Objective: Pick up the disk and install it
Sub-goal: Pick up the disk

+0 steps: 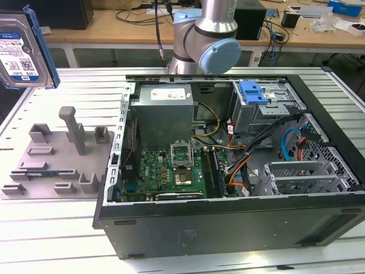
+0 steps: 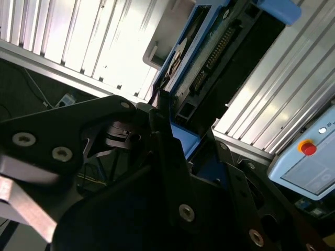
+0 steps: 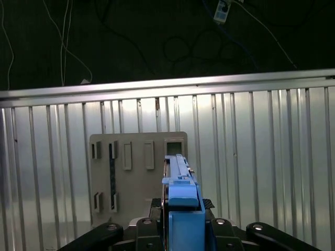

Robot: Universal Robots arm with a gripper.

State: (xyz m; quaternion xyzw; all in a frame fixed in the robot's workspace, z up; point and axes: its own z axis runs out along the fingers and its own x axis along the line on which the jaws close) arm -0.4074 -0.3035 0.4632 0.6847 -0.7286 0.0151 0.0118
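My gripper (image 3: 180, 229) is clamped on the disk (image 1: 20, 54): silver, white-and-blue label, blue frame, at 10 o'clock from the PC case (image 1: 228, 228) in the exterior view. First wrist view has it edge-on, grey fixture (image 3: 138, 178) behind.

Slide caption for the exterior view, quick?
Disk aloft over the grey fixture, beside the open computer case.
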